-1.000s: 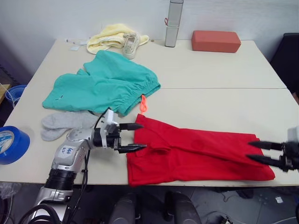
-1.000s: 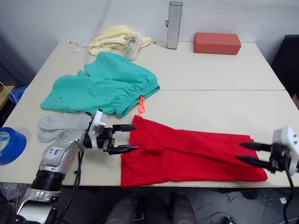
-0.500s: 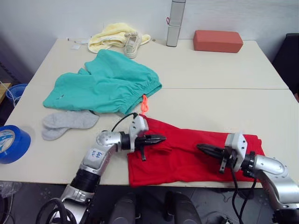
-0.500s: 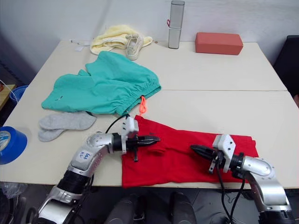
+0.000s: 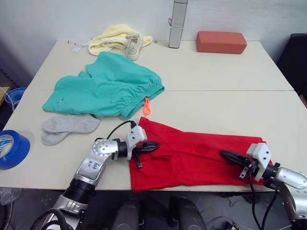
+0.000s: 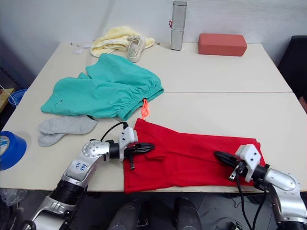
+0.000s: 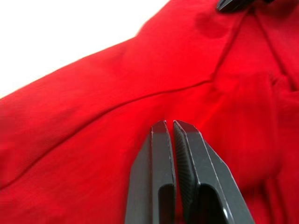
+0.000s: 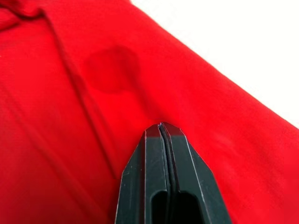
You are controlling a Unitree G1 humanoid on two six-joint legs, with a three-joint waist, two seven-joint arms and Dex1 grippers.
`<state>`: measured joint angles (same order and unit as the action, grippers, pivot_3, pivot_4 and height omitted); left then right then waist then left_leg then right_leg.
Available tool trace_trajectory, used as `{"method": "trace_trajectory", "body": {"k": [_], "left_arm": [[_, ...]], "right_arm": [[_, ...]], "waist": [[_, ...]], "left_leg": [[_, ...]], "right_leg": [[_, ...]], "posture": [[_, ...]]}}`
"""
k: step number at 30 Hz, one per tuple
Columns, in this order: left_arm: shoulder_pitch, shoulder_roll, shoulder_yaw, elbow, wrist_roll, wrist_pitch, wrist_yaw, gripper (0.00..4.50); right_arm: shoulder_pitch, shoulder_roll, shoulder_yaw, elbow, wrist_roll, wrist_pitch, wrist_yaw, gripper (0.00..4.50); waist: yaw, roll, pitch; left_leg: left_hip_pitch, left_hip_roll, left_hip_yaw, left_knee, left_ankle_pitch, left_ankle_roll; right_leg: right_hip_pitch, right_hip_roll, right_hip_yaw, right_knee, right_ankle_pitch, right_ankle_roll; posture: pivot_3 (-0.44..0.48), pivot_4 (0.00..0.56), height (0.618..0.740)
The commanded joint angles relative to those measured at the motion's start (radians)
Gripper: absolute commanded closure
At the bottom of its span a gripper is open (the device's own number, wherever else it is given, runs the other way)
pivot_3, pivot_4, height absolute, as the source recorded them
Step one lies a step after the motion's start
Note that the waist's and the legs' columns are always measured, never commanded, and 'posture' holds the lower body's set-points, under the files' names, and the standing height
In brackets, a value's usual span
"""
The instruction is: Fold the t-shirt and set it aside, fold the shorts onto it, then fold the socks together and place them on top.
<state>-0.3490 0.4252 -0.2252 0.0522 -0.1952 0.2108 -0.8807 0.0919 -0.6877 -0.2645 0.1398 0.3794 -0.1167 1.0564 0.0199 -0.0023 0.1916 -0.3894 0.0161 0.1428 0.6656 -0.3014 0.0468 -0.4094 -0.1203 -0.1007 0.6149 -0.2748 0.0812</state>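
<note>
The red t-shirt (image 5: 192, 158) lies folded long along the table's near edge. My left gripper (image 5: 154, 144) reaches in from the left onto the shirt's left end. Its fingers (image 7: 161, 140) are shut and empty over the red cloth, with only a thin slit between them. My right gripper (image 5: 224, 154) comes in from the right, low over the shirt's right part. It is shut, with its tips (image 8: 161, 128) resting on the cloth and no cloth visible between them. The teal shorts (image 5: 103, 86), with their orange drawstring (image 5: 147, 106), lie spread at the left. The grey socks (image 5: 67, 127) sit just in front of the shorts.
At the back of the table (image 5: 216, 96) lie a pale yellow cloth (image 5: 112, 40) with a small off-white shoe (image 5: 133, 45), an upright grey cylinder (image 5: 176, 24) and a red-brown block (image 5: 221, 42). A blue tape roll (image 5: 12, 148) sits on the table by its left edge.
Both grippers have gone from open to shut. The left moved right onto the shirt's left end. The right swung in over the shirt, then drew back a little toward the right.
</note>
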Motion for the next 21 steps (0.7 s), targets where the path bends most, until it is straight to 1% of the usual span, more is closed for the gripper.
{"method": "trace_trajectory", "body": {"k": [1,5,8,11,15,16,21], "left_arm": [[0.001,0.024,0.026,0.025,-0.016,-0.052,-0.052,4.27],[-0.010,0.031,0.051,0.041,-0.046,-0.086,-0.107,4.27],[-0.041,0.015,0.077,0.042,-0.105,-0.095,-0.160,4.27],[-0.098,-0.033,0.106,0.057,-0.146,-0.071,-0.142,4.27],[-0.165,-0.076,0.093,0.125,-0.089,-0.073,-0.084,4.27],[-0.180,-0.085,0.083,0.145,-0.068,-0.068,-0.062,4.27],[-0.217,-0.126,0.034,0.208,0.018,-0.065,0.004,4.27]], "right_arm": [[0.006,-0.027,-0.071,0.040,0.041,-0.027,0.028,4.50],[0.010,-0.047,-0.121,0.076,0.074,-0.014,0.058,4.50],[-0.040,-0.053,-0.173,0.124,0.093,-0.002,0.016,4.50],[-0.077,-0.029,-0.174,0.054,0.154,0.095,-0.016,4.50],[-0.098,0.010,-0.098,-0.063,0.149,0.189,-0.074,4.50],[-0.104,0.019,-0.080,-0.080,0.134,0.201,-0.093,4.50],[-0.101,0.031,-0.013,-0.097,0.057,0.219,-0.145,4.50]], "waist": [[0.000,0.000,0.000],[0.000,0.000,0.000],[0.001,0.000,0.000],[0.001,0.000,0.000],[0.002,0.000,0.000],[0.001,0.000,0.000],[0.002,0.000,0.000]], "left_leg": [[0.000,0.000,0.000,0.000,0.000,0.000],[0.000,0.000,0.000,0.000,0.000,0.000],[0.000,0.000,0.000,0.000,0.000,0.000],[-0.001,0.000,0.000,0.000,0.000,0.000],[-0.001,0.000,-0.001,0.000,0.001,0.001],[-0.001,0.000,-0.001,0.000,0.003,0.004],[-0.001,-0.001,0.001,0.000,0.003,0.005]], "right_leg": [[0.000,0.000,0.000,0.000,0.000,0.000],[0.000,0.000,0.000,0.000,0.000,0.000],[0.000,-0.001,0.000,0.000,0.000,0.000],[-0.001,-0.002,0.000,0.000,0.000,0.000],[0.000,-0.001,-0.001,0.000,0.000,0.000],[0.000,-0.001,-0.001,0.000,0.000,0.000],[-0.001,0.000,-0.001,0.000,0.000,0.001]], "posture": [[0.000,0.150,0.740],[0.000,0.150,0.740],[0.000,0.150,0.740],[0.000,0.150,0.740],[0.000,0.150,0.740],[0.000,0.150,0.740],[0.000,0.150,0.740]]}}
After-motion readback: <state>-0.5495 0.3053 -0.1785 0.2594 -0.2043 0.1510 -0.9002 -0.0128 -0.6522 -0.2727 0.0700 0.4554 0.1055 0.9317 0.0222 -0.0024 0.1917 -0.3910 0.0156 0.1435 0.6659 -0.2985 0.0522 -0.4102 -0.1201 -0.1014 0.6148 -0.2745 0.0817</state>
